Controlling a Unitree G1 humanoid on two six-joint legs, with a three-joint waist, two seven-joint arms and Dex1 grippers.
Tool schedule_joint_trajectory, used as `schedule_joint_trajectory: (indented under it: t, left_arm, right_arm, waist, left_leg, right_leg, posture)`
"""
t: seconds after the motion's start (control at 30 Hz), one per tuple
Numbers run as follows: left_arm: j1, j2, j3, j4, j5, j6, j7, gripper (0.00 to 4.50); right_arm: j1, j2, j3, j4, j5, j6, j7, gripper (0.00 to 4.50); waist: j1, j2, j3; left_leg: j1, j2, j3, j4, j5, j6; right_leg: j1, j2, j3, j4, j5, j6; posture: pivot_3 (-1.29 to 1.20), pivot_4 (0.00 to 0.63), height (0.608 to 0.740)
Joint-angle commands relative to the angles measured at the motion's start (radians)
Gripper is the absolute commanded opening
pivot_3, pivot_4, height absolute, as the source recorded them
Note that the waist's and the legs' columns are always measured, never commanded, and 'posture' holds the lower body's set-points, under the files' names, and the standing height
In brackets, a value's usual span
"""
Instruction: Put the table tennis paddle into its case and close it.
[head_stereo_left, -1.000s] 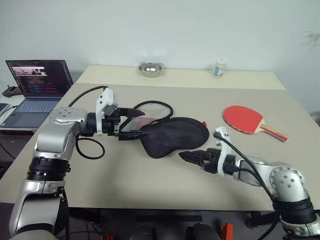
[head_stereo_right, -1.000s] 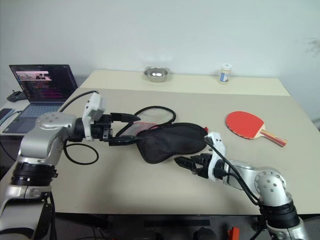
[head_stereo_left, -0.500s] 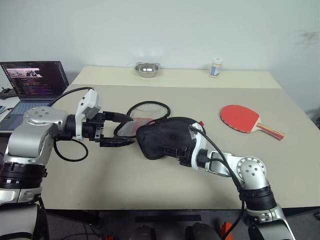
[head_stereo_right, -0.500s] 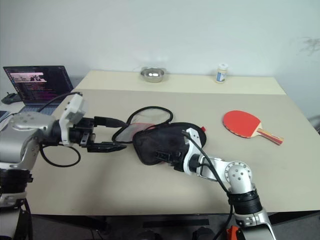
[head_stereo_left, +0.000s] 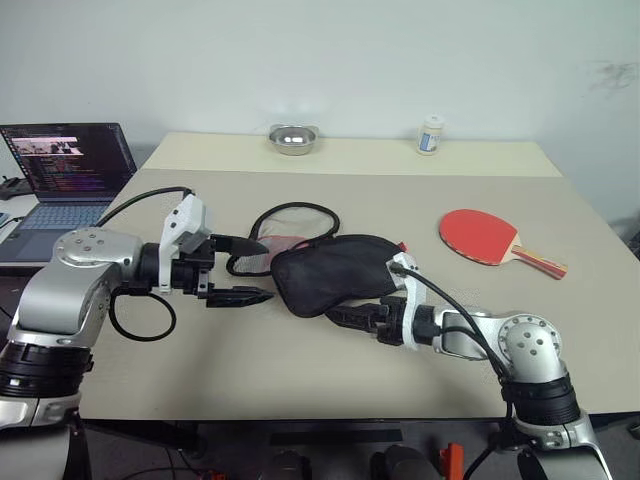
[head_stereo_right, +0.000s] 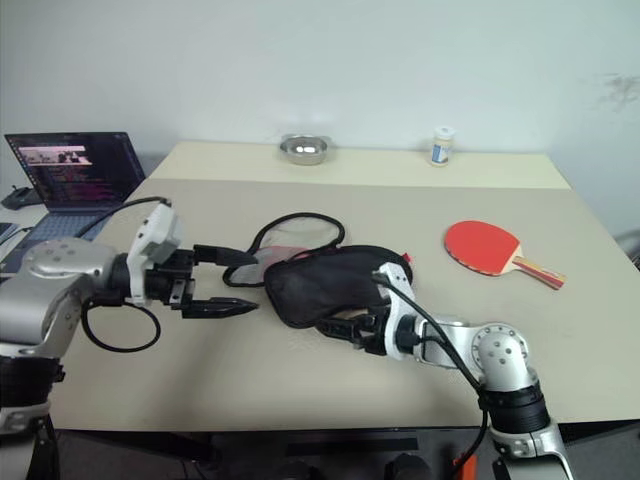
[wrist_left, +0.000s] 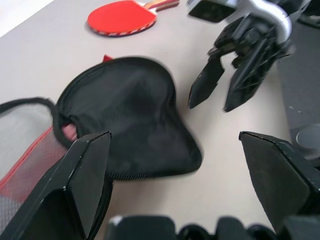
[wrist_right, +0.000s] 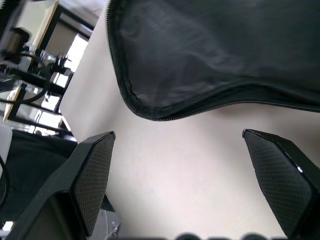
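The right gripper (head_stereo_left: 345, 318) has its two black fingers spread, holding nothing, their tips just at the near edge of the case (head_stereo_left: 335, 273). The case lies black side up with its zip edge open toward those fingers; in the right wrist view the zip teeth curve just beyond the fingertips, apart from them. The left gripper (head_stereo_left: 250, 270) also has its fingers spread and empty, one tip above the other, pointing at the case's open end, where a red lining, a mesh flap and a black loop (head_stereo_left: 293, 213) of edging lie. Beyond the right gripper's fingers, well apart, the paddle (head_stereo_left: 492, 238) rests red face up on the table (head_stereo_left: 250, 370). Farther back stand a metal bowl (head_stereo_left: 293, 138) and a small white jar (head_stereo_left: 431, 135), whose label cannot be read. Past the left arm sits an open laptop (head_stereo_left: 62, 170); its screen text is too small to read.
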Motion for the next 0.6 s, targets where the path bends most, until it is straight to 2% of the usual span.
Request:
schedule_joint_trajectory:
  t: [0.03,0.37,0.53,0.57,0.6]
  left_arm:
    - [-0.007,0.002,0.031,-0.029,-0.035,0.005,-0.01,4.46]
    - [-0.018,0.007,0.015,-0.025,-0.053,0.003,-0.051,4.46]
    - [-0.012,-0.004,0.013,-0.031,-0.05,-0.001,-0.047,4.46]
    - [-0.009,-0.007,0.01,-0.033,-0.049,-0.002,-0.045,4.5]
    - [-0.006,-0.01,0.008,-0.038,-0.049,-0.002,-0.043,4.5]
  right_arm:
    - [-0.01,0.05,-0.014,0.036,-0.068,-0.049,-0.026,4.5]
    - [-0.095,0.25,-0.039,0.2,-0.234,-0.145,-0.013,4.5]
    - [-0.118,0.3,-0.061,0.22,-0.269,-0.147,-0.004,4.5]
    - [-0.121,0.301,-0.062,0.219,-0.279,-0.143,0.002,4.11]
    - [-0.124,0.296,-0.064,0.215,-0.287,-0.136,0.009,3.92]
  waist:
    - [-0.002,0.0,0.0]
    - [-0.005,0.0,0.0]
    - [-0.004,0.0,0.0]
    - [-0.004,0.0,0.0]
    - [-0.004,0.0,0.0]
  left_leg:
    - [0.0,0.0,0.0,0.0,0.0,0.0]
    - [-0.001,0.0,0.0,0.0,0.0,0.0]
    - [-0.001,0.0,0.0,0.0,0.0,0.0]
    - [-0.001,0.0,0.0,0.0,0.0,0.0]
    - [-0.001,0.0,0.0,0.0,0.0,0.0]
  right_leg:
    - [0.0,0.0,0.0,0.0,0.0,0.0]
    - [-0.001,0.001,0.0,0.0,0.0,0.0]
    - [-0.001,0.001,0.0,0.0,0.0,0.0]
    - [-0.001,0.0,0.0,0.0,0.0,0.0]
    - [-0.001,0.0,0.0,0.0,0.0,0.0]
  posture:
    - [0.0,0.15,0.74]
    - [0.0,0.15,0.74]
    - [0.0,0.15,0.74]
    - [0.0,0.15,0.74]
    - [0.0,0.15,0.74]
